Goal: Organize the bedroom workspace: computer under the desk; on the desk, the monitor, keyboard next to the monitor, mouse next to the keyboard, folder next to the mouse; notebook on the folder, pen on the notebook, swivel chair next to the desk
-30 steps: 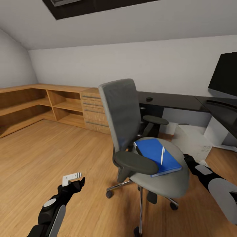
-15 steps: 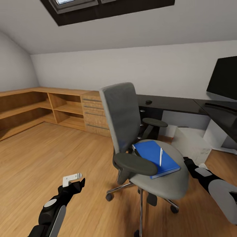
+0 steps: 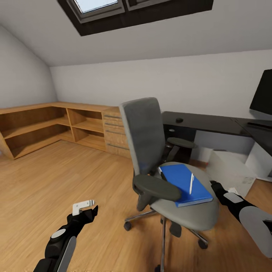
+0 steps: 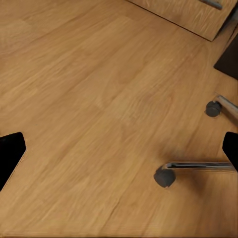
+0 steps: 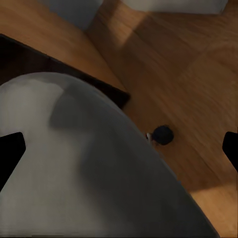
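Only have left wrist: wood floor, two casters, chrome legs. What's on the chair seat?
Observer: A blue folder lies flat on the swivel chair seat, with the pen on top of it.
Operator: Where's the right gripper?
Observer: The right gripper hovers at the seat's edge, jaws open and holding nothing.
Operator: Mouse in sight?
Observer: Yes, the mouse sits on the desk behind the chair.
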{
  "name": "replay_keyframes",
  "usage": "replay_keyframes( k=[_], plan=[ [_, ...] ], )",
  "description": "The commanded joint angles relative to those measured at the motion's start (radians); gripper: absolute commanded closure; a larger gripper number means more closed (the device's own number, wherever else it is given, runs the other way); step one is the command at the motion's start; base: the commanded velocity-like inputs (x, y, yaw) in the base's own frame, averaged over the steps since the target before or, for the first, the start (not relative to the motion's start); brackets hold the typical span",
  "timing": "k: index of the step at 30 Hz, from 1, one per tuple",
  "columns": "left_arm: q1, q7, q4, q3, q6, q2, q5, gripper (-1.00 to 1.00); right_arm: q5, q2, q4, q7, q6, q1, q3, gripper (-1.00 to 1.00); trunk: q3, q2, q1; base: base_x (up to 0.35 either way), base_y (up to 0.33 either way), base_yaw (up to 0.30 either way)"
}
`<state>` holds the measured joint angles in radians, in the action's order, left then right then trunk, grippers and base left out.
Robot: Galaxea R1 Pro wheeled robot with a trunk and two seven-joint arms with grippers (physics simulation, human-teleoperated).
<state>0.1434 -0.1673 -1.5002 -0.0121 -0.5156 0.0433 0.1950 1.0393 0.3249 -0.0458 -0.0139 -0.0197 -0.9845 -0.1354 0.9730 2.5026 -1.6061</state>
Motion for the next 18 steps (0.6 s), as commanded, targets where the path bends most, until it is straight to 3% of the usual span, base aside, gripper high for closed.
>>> replay_keyframes(
  k=[1,15,18],
  plan=[
    [0.001,-0.006,0.000,0.000,-0.004,0.001,0.011,-1.00,-0.001,0.000,0.000,-0.001,-0.002,0.000,-0.009,-1.00,0.001,0.000,0.000,0.000,0.000,0.268],
    [0.001,-0.007,0.008,0.001,-0.004,0.001,0.011,-1.00,-0.001,0.000,0.000,-0.001,-0.002,0.000,-0.009,-1.00,0.001,0.000,0.000,0.000,0.000,0.270],
    [0.001,-0.010,0.020,0.029,-0.002,0.000,0.011,-1.00,-0.001,0.000,0.000,-0.001,-0.002,0.000,-0.009,-1.00,0.001,0.000,0.000,0.000,0.000,0.268]
  ],
)
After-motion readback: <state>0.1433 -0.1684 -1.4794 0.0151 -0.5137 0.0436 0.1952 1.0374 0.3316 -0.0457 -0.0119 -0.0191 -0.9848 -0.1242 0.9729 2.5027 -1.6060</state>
